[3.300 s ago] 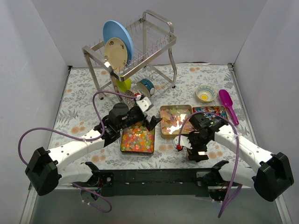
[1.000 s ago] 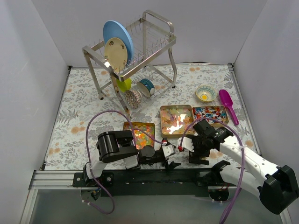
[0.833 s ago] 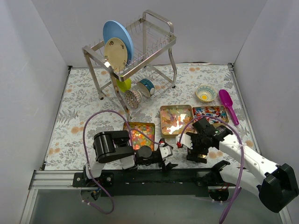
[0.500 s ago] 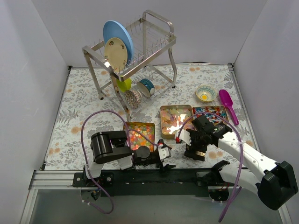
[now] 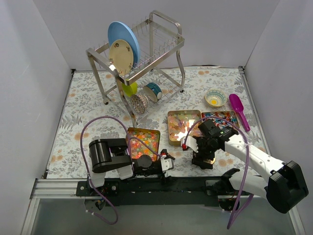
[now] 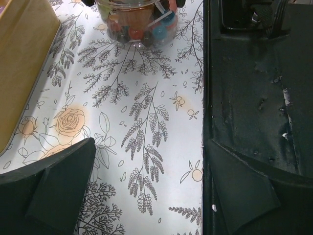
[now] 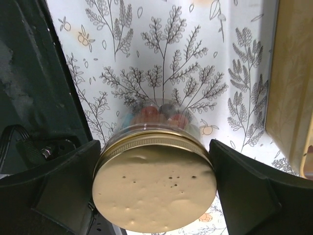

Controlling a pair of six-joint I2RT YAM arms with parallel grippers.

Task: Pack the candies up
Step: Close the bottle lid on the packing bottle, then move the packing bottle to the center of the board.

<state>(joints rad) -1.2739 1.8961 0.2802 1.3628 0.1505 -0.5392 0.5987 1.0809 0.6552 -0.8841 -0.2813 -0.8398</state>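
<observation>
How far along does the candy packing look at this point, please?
Done: the jar holds mixed candies and its gold lid is on. In hand: nothing; the right gripper, open, straddles the lid; the left gripper is open too. Left: three tins hold more candies; lid tightness can't be judged.

The tiny red-orange-yellow bits [image 5: 146, 138] are filling the left tin [image 5: 128, 139] in a dense, even layer. The glossy translucent yellow-orange gummies [image 5: 182, 125] are lying loose in the middle tin [image 5: 169, 128], glinting under the light. The red-blue-white wrapped pieces [image 5: 225, 116] are lying scattered in the right tin [image 5: 237, 119] — partly hidden. A few red, orange and blue sweets [image 7: 155, 112] are sitting inside the gold-lidded glass jar [image 7: 154, 191] — it is standing on the floral tablecloth [image 7: 161, 73] near the middle tin
</observation>
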